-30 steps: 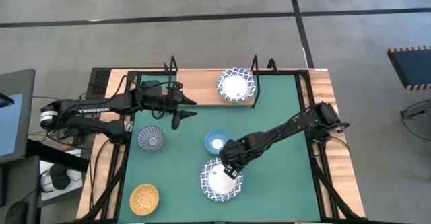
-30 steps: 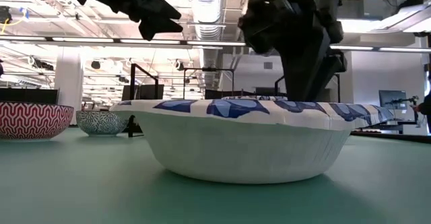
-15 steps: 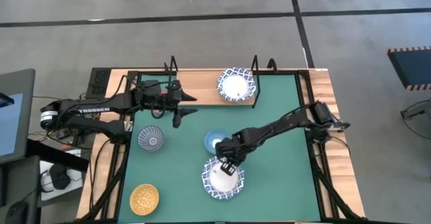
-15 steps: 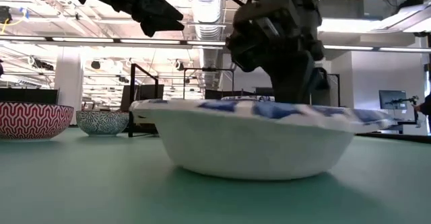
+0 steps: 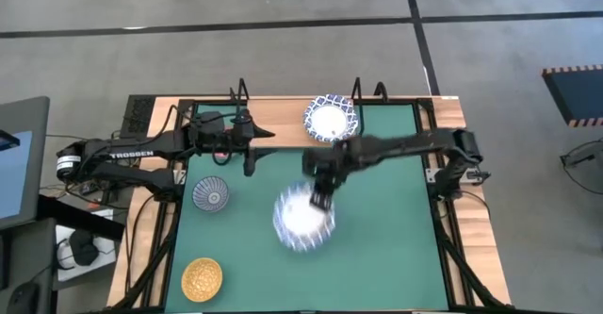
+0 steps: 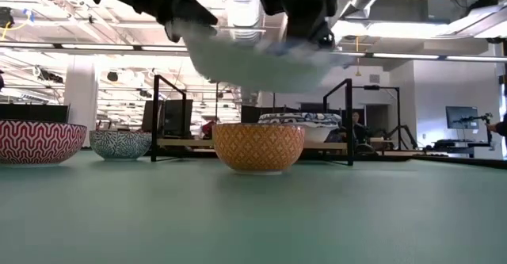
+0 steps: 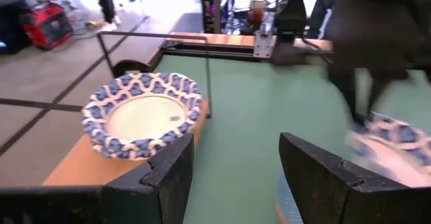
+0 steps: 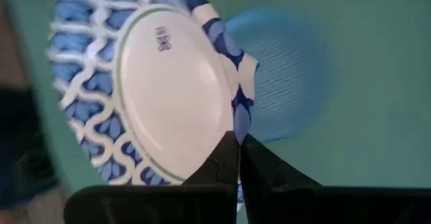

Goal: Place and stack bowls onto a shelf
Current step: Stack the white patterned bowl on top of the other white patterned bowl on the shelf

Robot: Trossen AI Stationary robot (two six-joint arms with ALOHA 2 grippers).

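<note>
My right gripper [image 5: 318,193] is shut on a wide white bowl with a blue lattice rim [image 5: 303,220], held in the air above the middle of the green mat; the bowl also shows in the low view [image 6: 257,58]. A light blue bowl [image 8: 289,69] stands on the mat below it. A second white lattice bowl [image 5: 330,118] rests on the light-wood shelf [image 5: 283,123] at the far edge. My left gripper [image 5: 252,154] is open and empty, hovering near the shelf's left part. Grey-blue [image 5: 210,194], golden [image 5: 202,278] and red-patterned [image 6: 40,141] bowls stand on the mat. My right gripper pinches the white bowl's lattice rim [image 8: 232,120] between its two fingers. The bowl is lifted clear of the mat and tilted, its white inside facing the wrist camera.
The shelf's black wire frame [image 6: 170,105] rises at the far edge. Black frame bars run along the mat's left and right sides. The left part of the shelf board is bare wood.
My right gripper has risen with the white bowl, lifting it clear of the mat near the front, and has carried it toward the far edge and the shelf. The bowl has tipped. In the low view the golden bowl behind it now shows.
</note>
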